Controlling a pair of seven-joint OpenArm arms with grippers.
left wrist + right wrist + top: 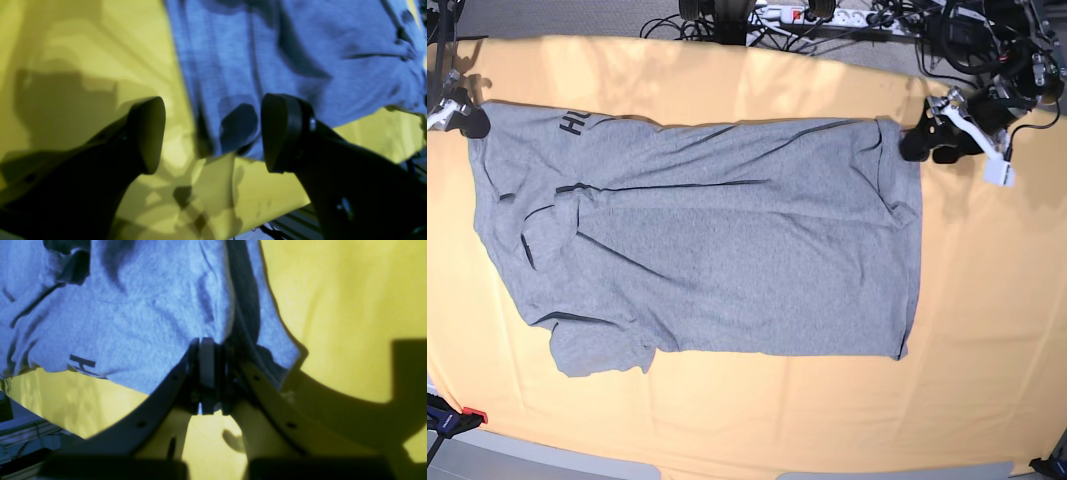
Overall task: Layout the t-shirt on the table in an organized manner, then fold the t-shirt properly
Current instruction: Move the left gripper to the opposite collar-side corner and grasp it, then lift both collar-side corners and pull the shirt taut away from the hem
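The grey t-shirt [717, 250] lies spread on the yellow-orange table [987, 330], collar end at the left and hem at the right, with some folds near the left sleeve. Black lettering [574, 123] shows near the far left corner and in the right wrist view [81, 364]. My right gripper [465, 118] is at that far left corner, its jaws shut on the shirt's edge [206, 363]. My left gripper [919, 143] is at the shirt's far right corner. It is open [213, 136], with the shirt's edge [283, 60] lying between its fingers [148, 133].
Cables and a power strip [807, 14] lie past the table's far edge. More arm hardware and cables [997, 50] crowd the far right corner. A red-tipped clamp [455, 418] sits at the near left edge. Bare cloth surrounds the shirt on the right and near sides.
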